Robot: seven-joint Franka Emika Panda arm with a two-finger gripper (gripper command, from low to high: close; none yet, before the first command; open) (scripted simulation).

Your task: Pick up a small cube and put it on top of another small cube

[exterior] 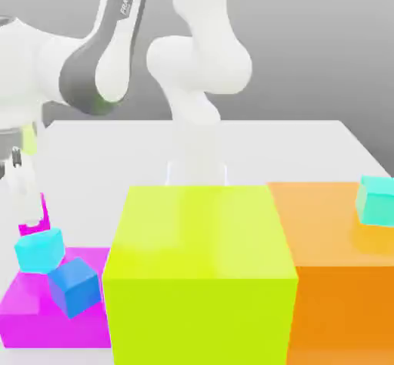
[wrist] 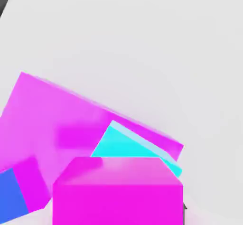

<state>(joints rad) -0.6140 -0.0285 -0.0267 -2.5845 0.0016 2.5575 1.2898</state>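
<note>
big lime block (exterior: 200, 271) hogging the near middle, orange block (exterior: 338, 271) jammed against its right, turquoise cube (exterior: 376, 200) on top, magenta slab (exterior: 31, 309) far left crowded with cyan cube (exterior: 40, 249) and blue cube (exterior: 75, 285), white table (exterior: 308, 152) behind wide open

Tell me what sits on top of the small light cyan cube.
The tiny bright magenta cube appears to rest on the small light cyan cube, beneath the hand. Their contact face is covered, so how squarely it sits cannot be seen.

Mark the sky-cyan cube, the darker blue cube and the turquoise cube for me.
sky-cyan cube (exterior: 38, 249), exterior view, front face.
darker blue cube (exterior: 75, 286), exterior view, front face.
turquoise cube (exterior: 376, 200), exterior view, front face.
</note>
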